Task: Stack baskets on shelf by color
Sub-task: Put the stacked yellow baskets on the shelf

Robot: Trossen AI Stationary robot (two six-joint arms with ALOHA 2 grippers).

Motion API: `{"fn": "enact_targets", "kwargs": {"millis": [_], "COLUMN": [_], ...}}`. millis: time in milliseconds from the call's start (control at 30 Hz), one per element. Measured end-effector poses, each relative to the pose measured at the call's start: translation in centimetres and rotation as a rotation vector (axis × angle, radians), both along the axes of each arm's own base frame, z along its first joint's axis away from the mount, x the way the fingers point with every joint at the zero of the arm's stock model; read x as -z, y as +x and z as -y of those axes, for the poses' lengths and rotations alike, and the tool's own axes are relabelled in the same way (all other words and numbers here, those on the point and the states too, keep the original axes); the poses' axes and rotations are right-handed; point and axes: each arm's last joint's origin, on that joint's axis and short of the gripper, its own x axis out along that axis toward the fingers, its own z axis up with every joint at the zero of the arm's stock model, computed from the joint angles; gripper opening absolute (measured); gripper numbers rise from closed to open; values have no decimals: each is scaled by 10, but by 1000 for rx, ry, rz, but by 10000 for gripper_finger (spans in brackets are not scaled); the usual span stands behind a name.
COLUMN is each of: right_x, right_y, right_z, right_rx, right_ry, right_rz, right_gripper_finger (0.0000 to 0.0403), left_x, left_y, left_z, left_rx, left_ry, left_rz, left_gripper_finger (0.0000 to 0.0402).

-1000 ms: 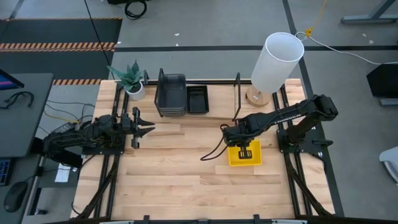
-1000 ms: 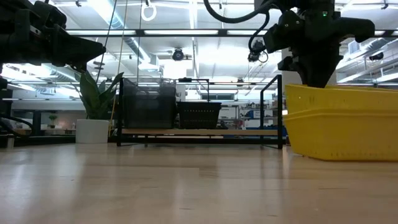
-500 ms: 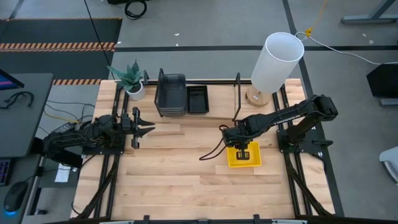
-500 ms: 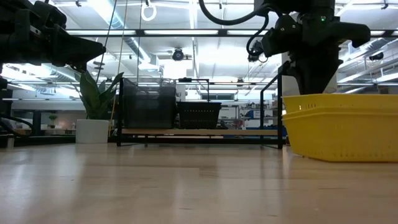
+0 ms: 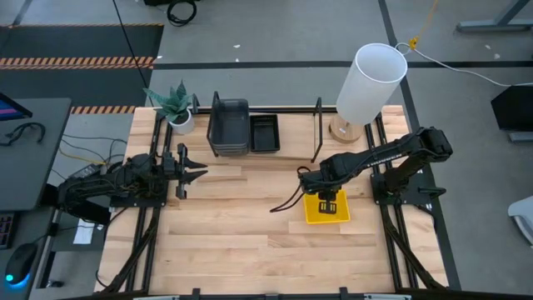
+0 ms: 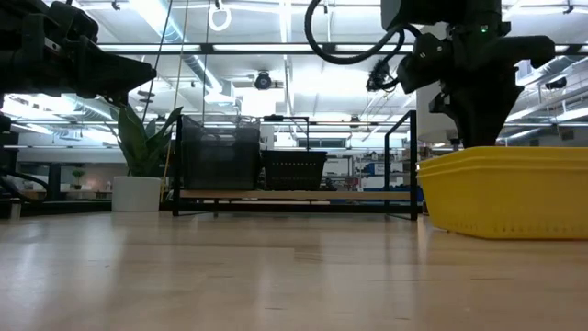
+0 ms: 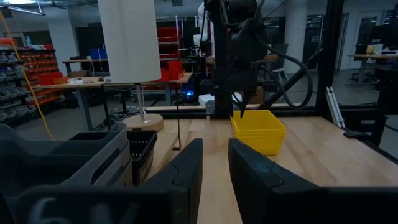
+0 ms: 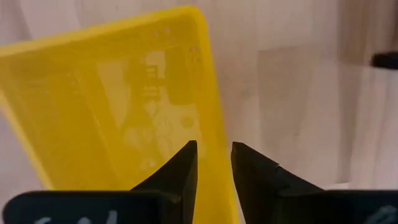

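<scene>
A stack of bright yellow baskets (image 5: pixel 327 210) (image 6: pixel 505 193) sits on the table right of centre. My right gripper (image 5: pixel 327 198) (image 8: pixel 214 163) reaches down onto the top one and is opening. The black wire shelf (image 5: pixel 266 108) (image 6: pixel 294 193) stands at the far edge. On it are nested dark grey baskets (image 5: pixel 229 127) at its left end, with black mesh baskets (image 5: pixel 265 133) beside them; its right part is bare. My left gripper (image 5: pixel 193 170) (image 7: pixel 216 163) hovers open over the table's left side, touching nothing. My right gripper is letting go of the top yellow basket at the rim of one side wall (image 8: pixel 213 134), one finger inside the basket and one outside. The fingers come from above, pointing down. The basket sits level, nested in the yellow stack (image 6: pixel 501 165) on the table.
A tall white cylinder (image 5: pixel 371 83) on a wooden base stands at the far right corner, close to the shelf's right upright (image 5: pixel 318 125). A potted plant (image 5: pixel 175 107) sits left of the shelf. Bare wood (image 5: pixel 250 225) lies across the near half of the table.
My right gripper has moved down with the top yellow basket. The basket hung tilted above the stack a second ago and now lies level, nested in the yellow ones beneath.
</scene>
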Motion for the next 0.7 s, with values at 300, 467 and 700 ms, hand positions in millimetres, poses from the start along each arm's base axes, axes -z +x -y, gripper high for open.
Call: {"fn": "enact_targets", "kwargs": {"millis": [300,467,700], "right_x": [-16,-12,-8], "right_y": [-10,-21,-36], "right_z": [-8,-16,-33], "right_rx": [139,-41,-329], "right_ry": [115,53,73], "right_rz": [-145,-221,-317], "right_gripper_finger": [103,102,88], "left_x": [0,0,0], "left_y": [0,0,0], "left_z": [0,0,0], "left_rx": [0,0,0], "left_ry": [0,0,0], "left_rz": [0,0,0], "left_gripper_finger": [83,82,89]}}
